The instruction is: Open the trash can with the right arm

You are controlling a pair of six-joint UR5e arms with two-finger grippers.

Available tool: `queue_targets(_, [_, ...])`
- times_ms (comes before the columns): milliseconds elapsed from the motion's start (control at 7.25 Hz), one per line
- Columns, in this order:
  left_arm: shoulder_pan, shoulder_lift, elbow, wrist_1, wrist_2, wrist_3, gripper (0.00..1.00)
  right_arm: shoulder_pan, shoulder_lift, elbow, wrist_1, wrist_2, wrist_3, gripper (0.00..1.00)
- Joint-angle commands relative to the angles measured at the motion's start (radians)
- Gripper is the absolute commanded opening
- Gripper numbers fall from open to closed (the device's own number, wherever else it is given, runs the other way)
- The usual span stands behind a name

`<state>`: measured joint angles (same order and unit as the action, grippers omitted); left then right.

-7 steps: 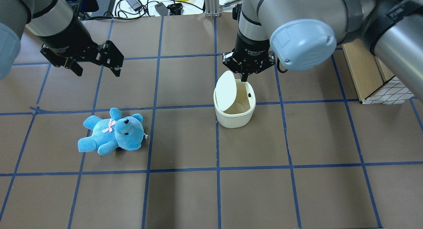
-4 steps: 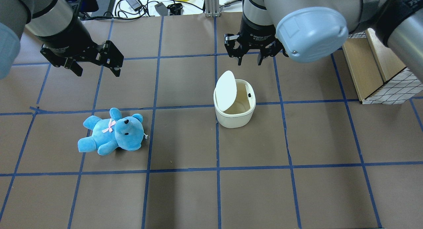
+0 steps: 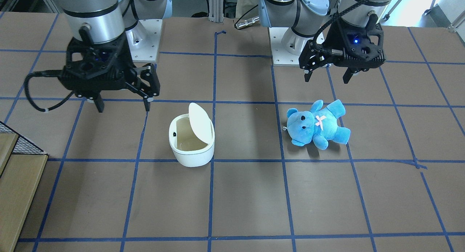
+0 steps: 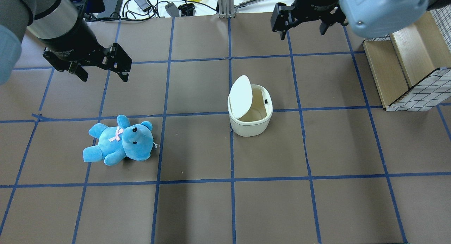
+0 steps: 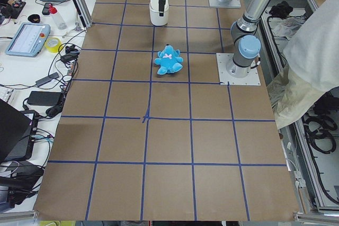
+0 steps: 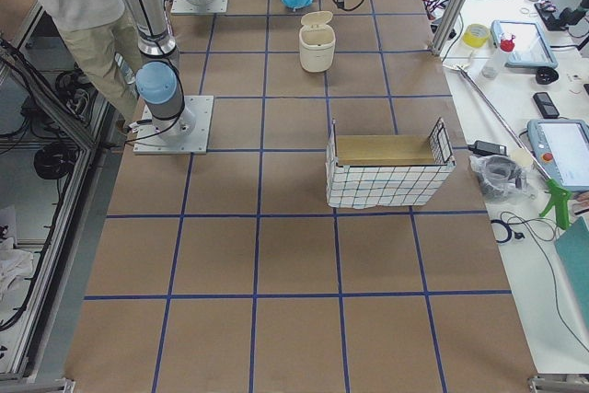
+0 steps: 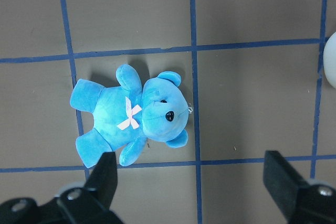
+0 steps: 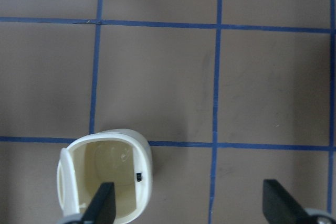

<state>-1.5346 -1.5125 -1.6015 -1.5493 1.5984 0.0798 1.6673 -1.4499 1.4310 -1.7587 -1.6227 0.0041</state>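
The white trash can stands at mid-table with its lid tipped up on edge, showing the cream inside. It also shows in the front view and the right wrist view. My right gripper is open and empty. It hangs high, beyond the can and apart from it, and shows in the front view and in its own wrist view. My left gripper is open and empty above the blue plush bear.
The bear lies on its back at the table's left, below the left gripper. A wooden crate with wire-mesh sides stands at the right edge. Cables and small tools lie along the far edge.
My right gripper has lifted off the can's far rim, opened, and drawn back and to the right. The lid stays up. The left arm and bear have not moved.
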Motion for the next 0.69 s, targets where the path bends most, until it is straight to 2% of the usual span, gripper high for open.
queue_targets(0, [0.001, 0.000, 0.000, 0.000, 0.000, 0.000, 1.00, -0.099, -0.006, -0.007, 0.025, -0.002, -0.130, 1.00])
queue_targets(552, [-0.001, 0.000, 0.000, 0.000, 0.000, 0.000, 1.00, -0.138, -0.006, -0.008, 0.030, 0.006, -0.207, 1.00])
